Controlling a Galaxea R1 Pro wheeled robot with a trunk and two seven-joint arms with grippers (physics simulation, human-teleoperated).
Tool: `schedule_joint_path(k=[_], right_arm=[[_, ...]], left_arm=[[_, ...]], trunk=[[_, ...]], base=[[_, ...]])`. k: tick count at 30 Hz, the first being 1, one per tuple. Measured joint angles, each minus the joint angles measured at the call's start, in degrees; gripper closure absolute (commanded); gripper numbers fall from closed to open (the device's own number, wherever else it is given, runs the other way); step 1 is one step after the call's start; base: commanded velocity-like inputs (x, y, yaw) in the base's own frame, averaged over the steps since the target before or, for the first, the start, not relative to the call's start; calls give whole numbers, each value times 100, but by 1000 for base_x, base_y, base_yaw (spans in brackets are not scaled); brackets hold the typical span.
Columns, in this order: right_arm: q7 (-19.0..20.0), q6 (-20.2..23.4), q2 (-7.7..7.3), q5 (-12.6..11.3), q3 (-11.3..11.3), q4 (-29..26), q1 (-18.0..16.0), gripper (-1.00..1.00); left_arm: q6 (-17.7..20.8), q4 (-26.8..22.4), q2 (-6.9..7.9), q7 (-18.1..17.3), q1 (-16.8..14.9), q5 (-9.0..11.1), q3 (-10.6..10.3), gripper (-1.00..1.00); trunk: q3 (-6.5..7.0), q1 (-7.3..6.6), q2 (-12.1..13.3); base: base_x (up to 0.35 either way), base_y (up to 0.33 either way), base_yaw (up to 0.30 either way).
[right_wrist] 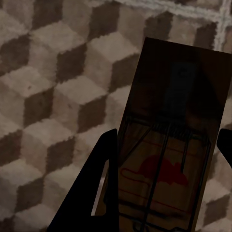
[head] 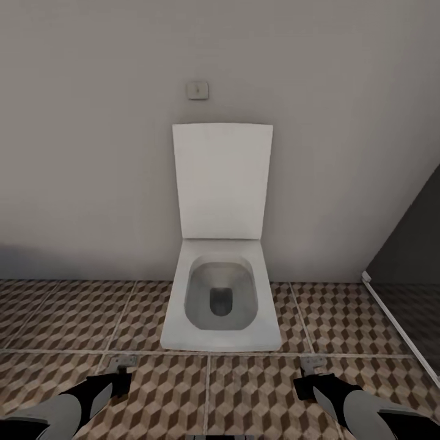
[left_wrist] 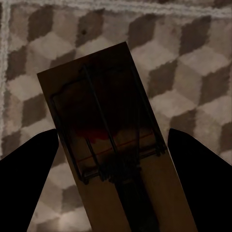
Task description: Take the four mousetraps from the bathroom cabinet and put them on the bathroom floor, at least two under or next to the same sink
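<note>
- The head view shows a white toilet (head: 221, 299) of squarish shape, with its flat lid raised against a plain grey wall (head: 91, 153); the bowl inside is smooth and grey-shaded.
- A small square button plate (head: 197, 90) sits on the wall above the lid.
- The bathroom floor (head: 67, 318) has large square tiles printed with brown, beige and white cubes, divided by pale grout lines.
- At the right edge a dark panel with a pale frame (head: 397, 324) is cut off by the picture border.
- The left gripper (head: 119, 365) and the right gripper (head: 313, 365) come in from the lower corners; their arms are black and grey and are cut off there.
- In the left wrist view, the left gripper pinches a flat wooden mousetrap (left_wrist: 108, 145) between its dark fingers (left_wrist: 29, 174); thin dark wire parts and a red mark lie on the board, over the tiles.
- In the right wrist view, the right gripper pinches a second mousetrap (right_wrist: 169, 145) with a red mouse drawing; its far end is in shadow and hard to read.
</note>
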Motion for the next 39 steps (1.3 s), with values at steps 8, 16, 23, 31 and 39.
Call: schedule_joint_path(k=[8,16,23,31,39], right_arm=[[0,0,0,0,0,0,0,100],[-2,-23,0,0,0,0,0,100],[-7,-65,10,8,-5,-6,0,100],[-9,-34,82,23,-16,-43,0,100],[-8,-19,111,42,-3,-56,0,100]], left_arm=[[0,-1,-6,14,0,0,1,100],[-3,-8,-24,42,0,-2,9,100],[-4,-84,-60,-9,-1,-31,18,100],[59,-230,-232,-23,0,-44,-19,100],[68,-245,-287,-25,0,-52,-44,100]], trunk=[[0,0,0],[0,0,0],[0,0,0],[0,0,0],[0,0,0]], base=[[0,0,0],[0,0,0],[0,0,0],[0,0,0],[0,0,0]])
